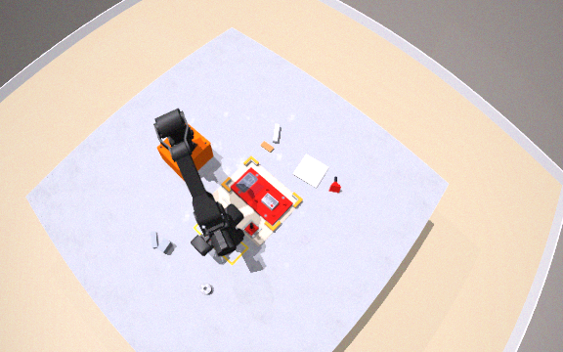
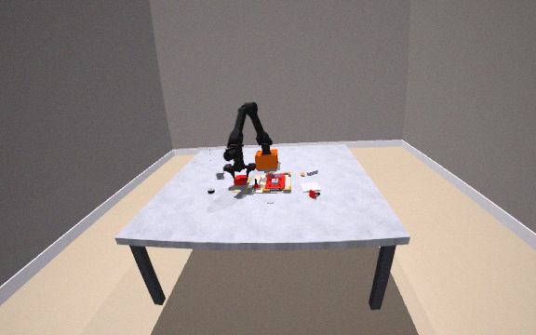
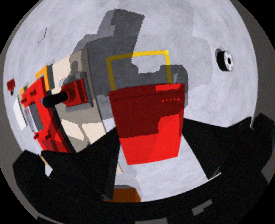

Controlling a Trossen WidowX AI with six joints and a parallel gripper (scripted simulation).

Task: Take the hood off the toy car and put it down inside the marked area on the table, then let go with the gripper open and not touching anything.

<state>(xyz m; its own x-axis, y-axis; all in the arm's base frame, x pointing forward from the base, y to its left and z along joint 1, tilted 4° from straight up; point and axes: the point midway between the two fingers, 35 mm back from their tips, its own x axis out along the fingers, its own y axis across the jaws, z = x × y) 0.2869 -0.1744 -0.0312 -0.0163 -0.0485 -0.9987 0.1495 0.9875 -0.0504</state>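
The red, box-like hood [image 2: 240, 180] [image 3: 148, 120] is between the fingers of my gripper [image 2: 240, 177] [image 3: 149, 124], which is shut on it. In the top view the arm hides the hood. The hood appears held low above the table, over or beside the marked area, a yellow outline [image 1: 240, 256] [image 3: 138, 53]. In the wrist view the hood covers the near part of the outline; exact clearance cannot be told. The red toy car [image 1: 257, 198] [image 2: 268, 181] [image 3: 47, 120] sits between yellow-orange corner brackets beside the marked area.
A small red part with a black knob [image 1: 251, 228] [image 2: 256, 185] [image 3: 77, 93] stands between car and marked area. A white plate [image 1: 311, 170], a red piece [image 1: 335, 187], a round silver-black part [image 1: 208, 288] [image 3: 227, 61] and grey blocks [image 1: 166, 246] lie around.
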